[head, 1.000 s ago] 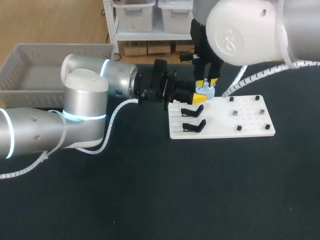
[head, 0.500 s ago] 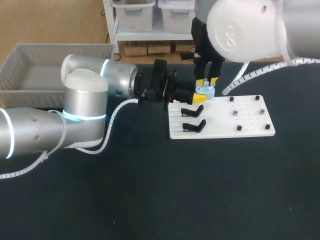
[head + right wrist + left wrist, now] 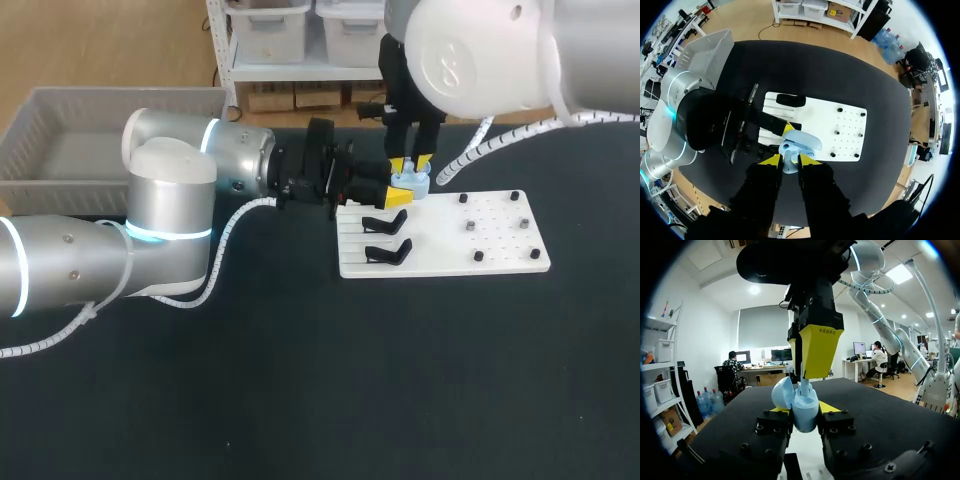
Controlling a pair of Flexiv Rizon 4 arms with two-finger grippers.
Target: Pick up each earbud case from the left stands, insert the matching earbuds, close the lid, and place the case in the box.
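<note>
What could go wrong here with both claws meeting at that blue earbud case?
The right claw holds an earbud at the open earbud case; slightly off line, it could jam or pop out.
The left claw grips the case only by its sides, so a downward push might slide it.
The raised lid stands right beside the right claw and could get knocked.

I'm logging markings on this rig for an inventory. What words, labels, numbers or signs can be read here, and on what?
Right gripper, yellow fingertip: a short line of dark print, too small to read.
Right arm's white joint cap: a raised mark, no legible letters.
Earbud case, earbud, white board: no print seen.
</note>
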